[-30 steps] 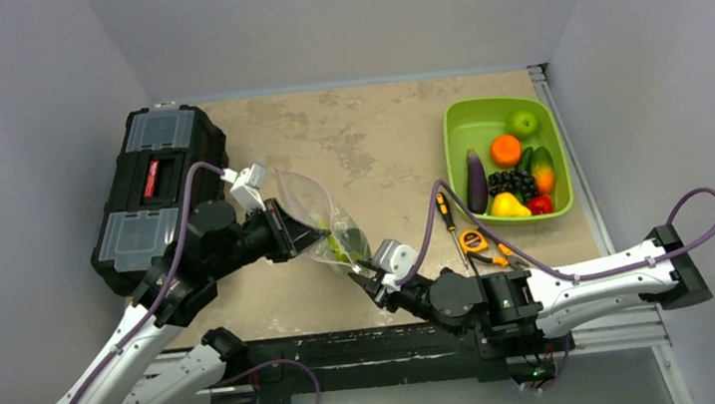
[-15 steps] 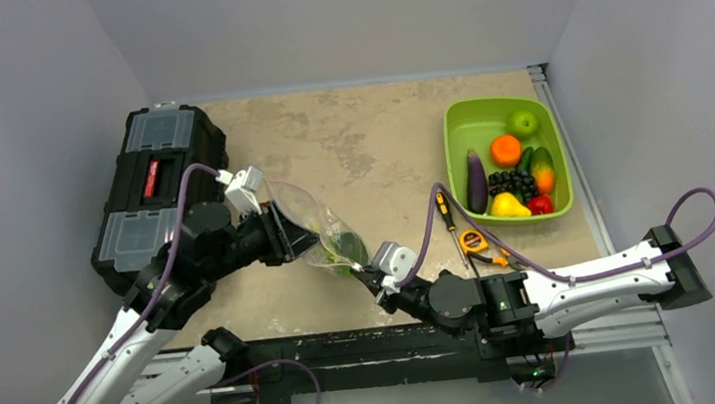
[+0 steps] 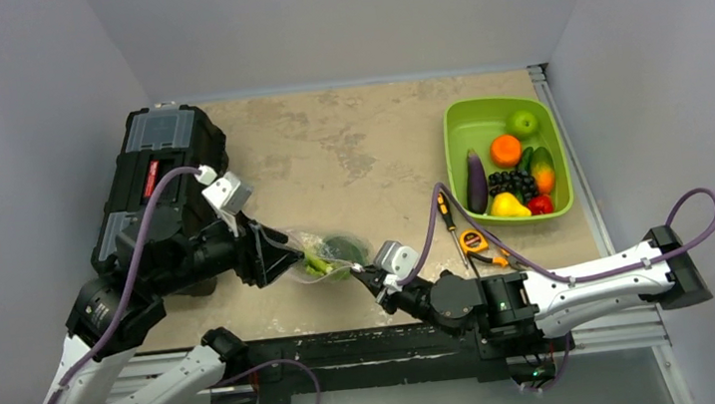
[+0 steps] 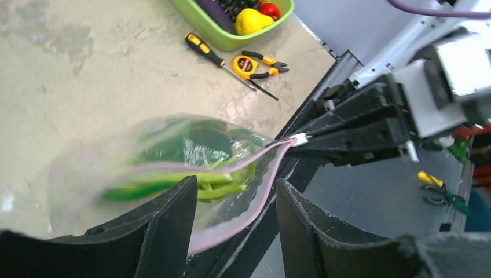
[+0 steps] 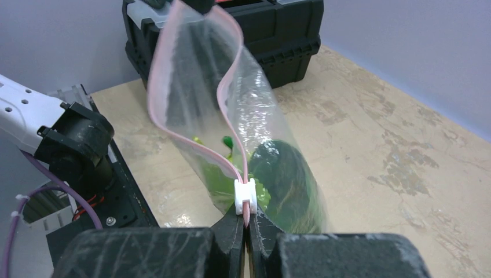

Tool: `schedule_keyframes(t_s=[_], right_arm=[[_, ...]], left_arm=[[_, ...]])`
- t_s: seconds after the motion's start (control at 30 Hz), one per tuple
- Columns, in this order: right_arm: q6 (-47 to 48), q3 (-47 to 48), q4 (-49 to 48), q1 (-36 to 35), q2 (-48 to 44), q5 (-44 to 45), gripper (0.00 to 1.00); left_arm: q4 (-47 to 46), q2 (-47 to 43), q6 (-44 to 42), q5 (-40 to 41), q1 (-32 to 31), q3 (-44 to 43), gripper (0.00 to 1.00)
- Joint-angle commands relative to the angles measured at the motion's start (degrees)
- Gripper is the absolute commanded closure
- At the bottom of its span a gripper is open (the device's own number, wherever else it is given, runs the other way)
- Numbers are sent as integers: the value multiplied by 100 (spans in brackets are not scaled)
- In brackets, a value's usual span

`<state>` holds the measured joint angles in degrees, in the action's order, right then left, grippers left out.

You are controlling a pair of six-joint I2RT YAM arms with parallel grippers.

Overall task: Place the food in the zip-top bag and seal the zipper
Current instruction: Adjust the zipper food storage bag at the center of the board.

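Observation:
The clear zip-top bag [image 3: 324,256] lies stretched between my two grippers near the table's front edge, and the leafy green food [image 3: 338,249] is inside it. In the right wrist view my right gripper [image 5: 248,223] is shut on the pink zipper [image 5: 231,162] just below its white slider [image 5: 245,197]. Beyond the slider the two zipper strips stand apart. The food [image 5: 278,185] shows through the plastic. My left gripper [image 4: 237,214] is open, with the other end of the zipper [image 4: 260,185] loose between its fingers [image 4: 168,231]. In the top view the left gripper [image 3: 269,256] is just left of the bag.
A black toolbox [image 3: 157,193] stands at the back left, right behind the left arm. At the right, a lime-green bin [image 3: 504,156] holds fruits and an eggplant. A screwdriver [image 3: 448,214], a tape measure [image 3: 474,241] and pliers [image 3: 499,252] lie beside the right arm.
My left gripper has opened, let go of the bag and drawn back left. The bag has sunk lower and flatter. My right gripper has shut on the zipper end.

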<state>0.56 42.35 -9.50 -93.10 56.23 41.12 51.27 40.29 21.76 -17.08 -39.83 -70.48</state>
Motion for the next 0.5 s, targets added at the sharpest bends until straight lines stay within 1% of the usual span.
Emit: schedule_keyframes(t_s=[0.0,0.1,0.23,0.3,0.4,0.47], right_arm=[[-257,-65,-384,-26,-167,98,100],[-331,-75,-407,-20,-203,-39,100],[-455,-17,-414,15,-163,-270,100],[-505,43,-362,62,-110,-405,100],[-521,131,-268,102,-43,-627,100],[-524,138,-240,154,-48,-780,100]], left_arm=[[-21,235,-1143,-851,-16,-614,48],[-469,311,-1350,-1261,-18,-690,48],[-1183,502,-1388,-1925,-71,-612,46],[-1262,660,-1544,-1901,-204,-608,45],[-1216,789,-2015,-1418,-595,-504,41],[-1307,814,-2581,-1293,-871,-254,39]])
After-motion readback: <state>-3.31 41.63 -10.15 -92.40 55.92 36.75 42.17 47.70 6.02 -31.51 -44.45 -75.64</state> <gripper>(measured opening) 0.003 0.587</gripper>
